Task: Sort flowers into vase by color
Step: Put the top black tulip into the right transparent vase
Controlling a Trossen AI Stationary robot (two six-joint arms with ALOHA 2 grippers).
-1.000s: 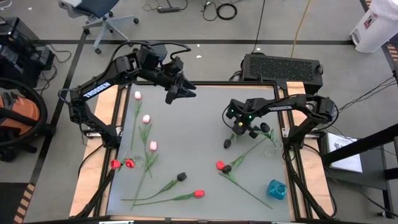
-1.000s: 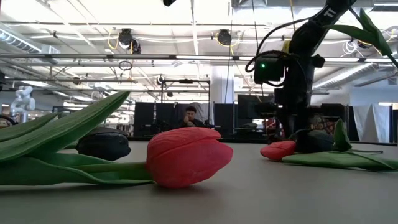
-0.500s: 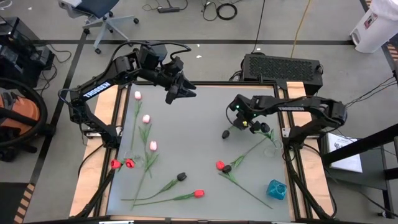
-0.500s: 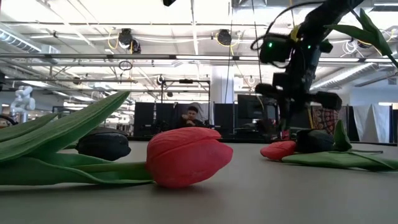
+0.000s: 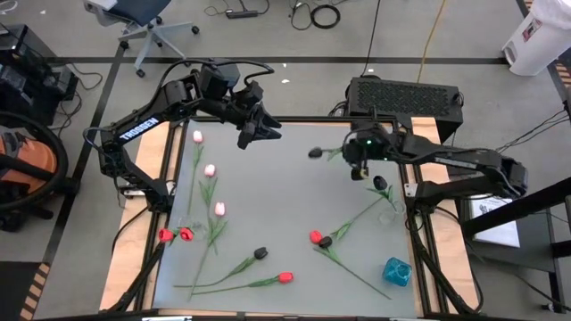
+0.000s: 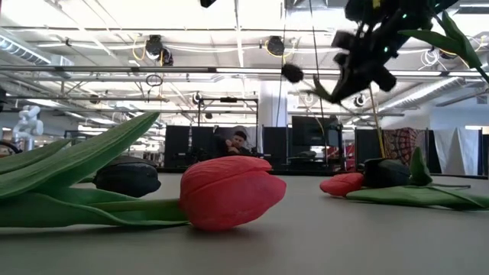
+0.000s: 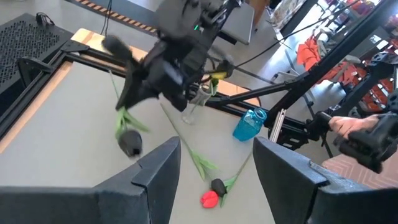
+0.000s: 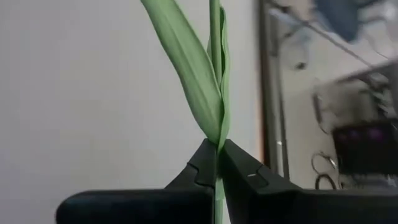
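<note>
My right gripper hangs above the table's far right part, shut on a black tulip whose head points toward the table's left. My left gripper waits open in the air over the far left. Pink tulips, red ones and black ones lie flat on the grey table. A clear vase stands at the right edge, with a black head beside it. A blue vase stands near the front right corner. My right gripper pinches the black tulip's green stem between its two fingertips, where a long leaf joins it. The fingers slant down from the table's right side. The tulip is lifted clear of the table and reaches out sideways, with its head away from the fingers.
A red and a black tulip lie together below my right gripper, their stems running toward both vases. The middle of the table is bare. A black box stands beyond the far edge. A person sits in the room behind.
My right gripper has risen and drawn back toward the table's far edge, rolling its wrist as it went. The black tulip, whose head was down at the table, is lifted clear and now reaches out sideways.
</note>
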